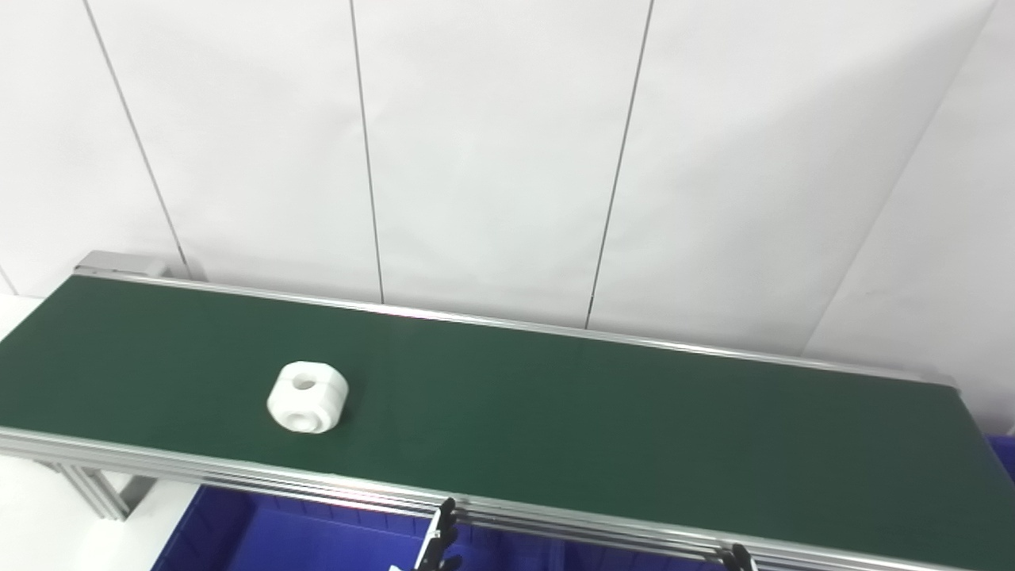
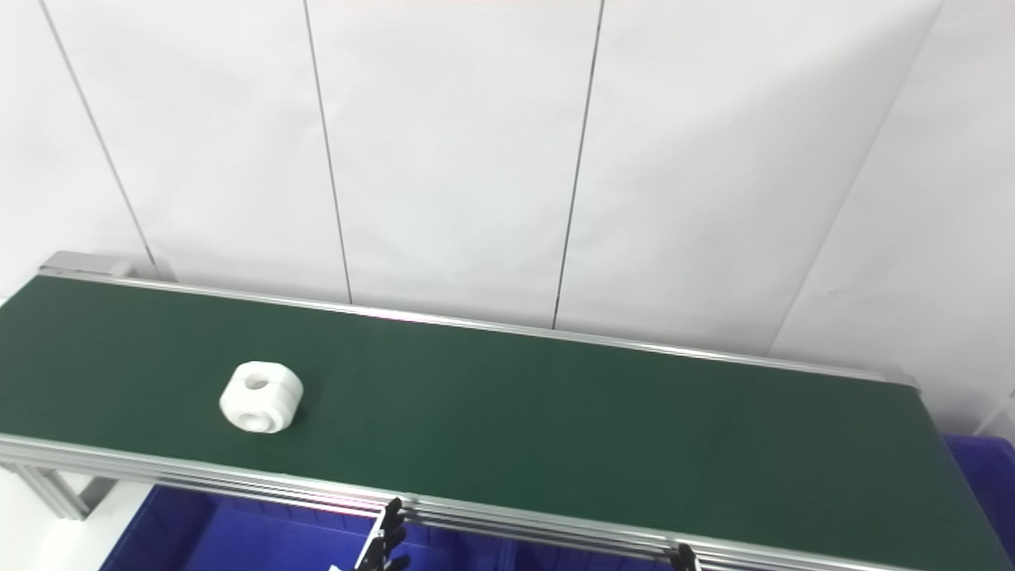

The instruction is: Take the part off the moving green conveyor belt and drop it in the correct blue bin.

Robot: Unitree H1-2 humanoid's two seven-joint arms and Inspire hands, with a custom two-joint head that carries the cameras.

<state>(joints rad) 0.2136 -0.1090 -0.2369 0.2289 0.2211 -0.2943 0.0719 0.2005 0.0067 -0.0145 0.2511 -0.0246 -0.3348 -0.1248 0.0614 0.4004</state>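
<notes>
Waiting low at the near rail, I keep my left hand (image 1: 438, 539) and right hand (image 1: 737, 557) at the belt's near edge, grip unreadable from fingertips alone, because the white part (image 1: 308, 396) lies far left, above the blue bin (image 1: 262, 531).
</notes>
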